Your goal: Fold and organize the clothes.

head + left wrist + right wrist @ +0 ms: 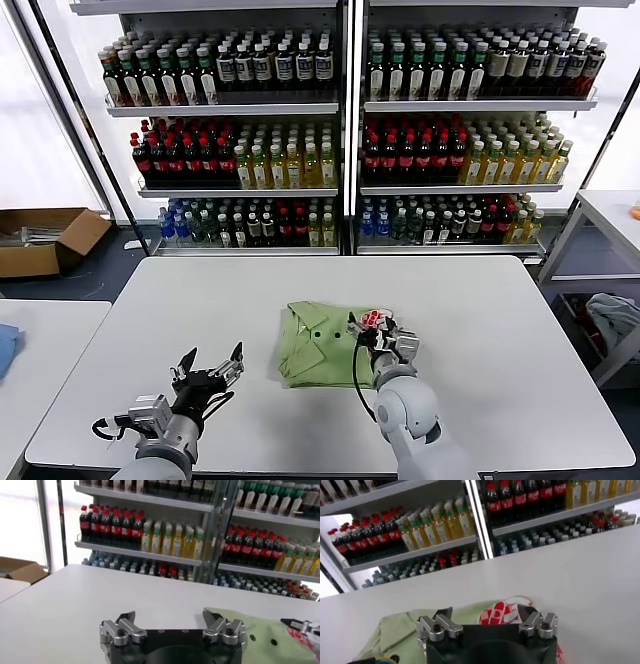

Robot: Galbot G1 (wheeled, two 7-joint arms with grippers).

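My left gripper (212,372) hovers with its fingers spread wide and empty over bare table (520,330) near my front edge, well left of the shirt (315,342). The light green shirt lies folded into a compact square mid-table, collar up, its red-and-white checked print (501,612) showing. My right gripper (383,333) sits low over the shirt's right edge, fingers apart, holding nothing. I judge the folding nearly finished; next I should square up or shift the bundle, pinching gently so layers don't slip. Behind the white table stand shelves of bottled drinks (300,150); a cardboard box (45,238) rests on the floor at left.
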